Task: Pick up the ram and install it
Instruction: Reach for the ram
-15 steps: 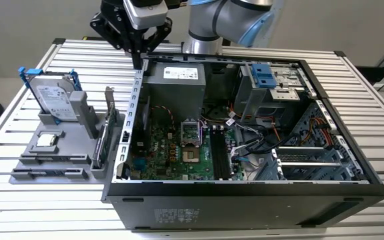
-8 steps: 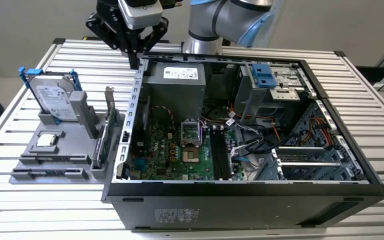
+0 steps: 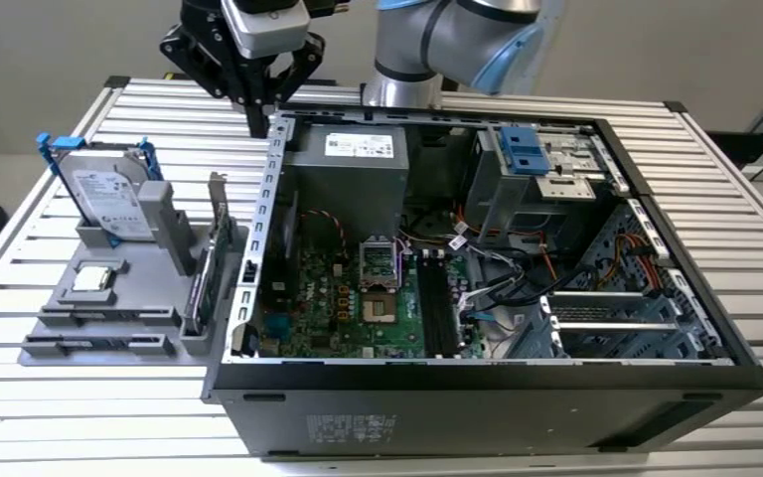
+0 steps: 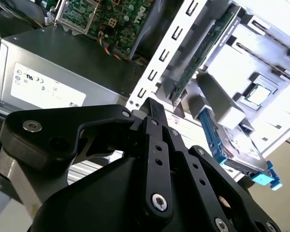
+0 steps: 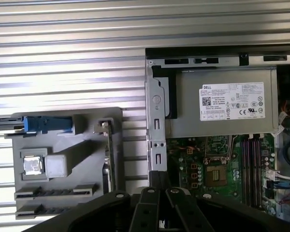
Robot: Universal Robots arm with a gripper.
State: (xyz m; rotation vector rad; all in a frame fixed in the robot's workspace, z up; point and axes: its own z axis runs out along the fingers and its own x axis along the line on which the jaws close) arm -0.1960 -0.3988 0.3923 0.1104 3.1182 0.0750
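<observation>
My gripper hangs shut and empty above the back corner of the open computer case, on the exterior view's left. Both wrist views show its black fingers pressed together. I cannot pick out the ram for sure. Two long slots at the front of the grey holder each hold a narrow dark strip, well away from the gripper. On the green motherboard, the long black memory slots lie near the middle of the case; their contents are unclear.
The grey holder also carries a silver hard drive with blue rails, a card with a metal bracket and a small square chip. A grey power supply, cables and a drive cage crowd the case.
</observation>
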